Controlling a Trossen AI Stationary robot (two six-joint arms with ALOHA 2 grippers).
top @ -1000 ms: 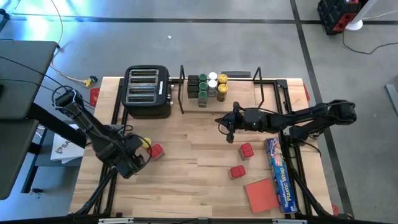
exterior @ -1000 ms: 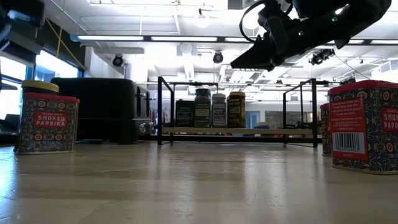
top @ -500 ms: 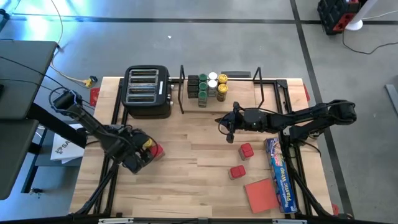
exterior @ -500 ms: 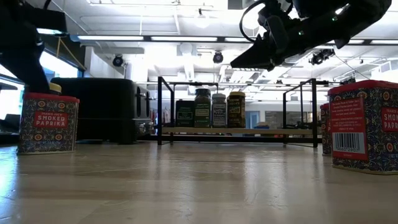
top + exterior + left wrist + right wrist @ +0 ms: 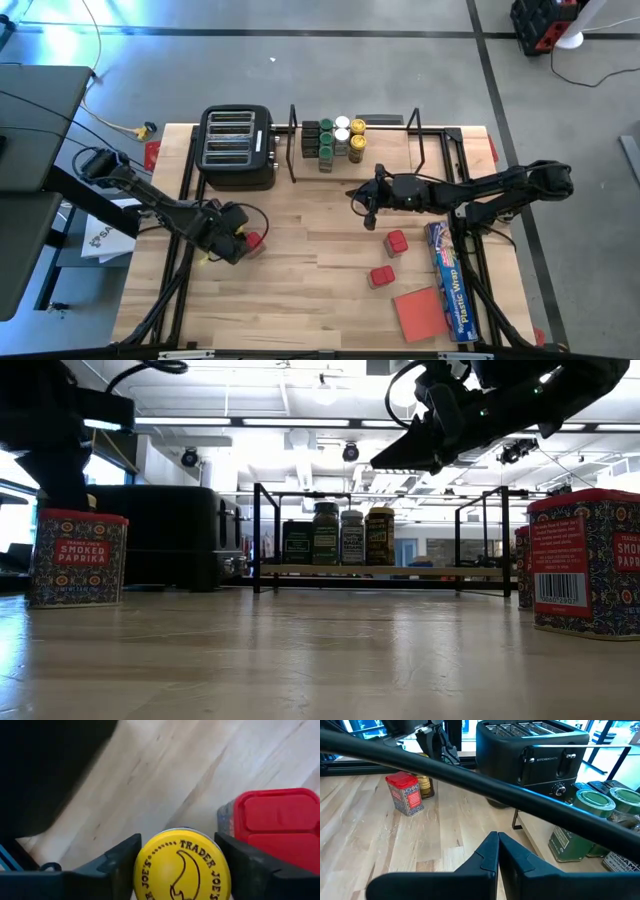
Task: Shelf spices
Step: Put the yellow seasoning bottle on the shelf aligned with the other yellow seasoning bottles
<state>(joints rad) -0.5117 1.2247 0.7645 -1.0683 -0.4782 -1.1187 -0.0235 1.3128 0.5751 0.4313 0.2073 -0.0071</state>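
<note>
While upright, yellow-lidded jar (image 5: 182, 868) between left hand (image 5: 175, 865) fingers

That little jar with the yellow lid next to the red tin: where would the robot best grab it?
By its round sides just under the yellow lid, coming straight down from above. The jar stands upright and the red tin sits close on one side, so the left pincer straddles it with a finger on each free side, open.
</note>
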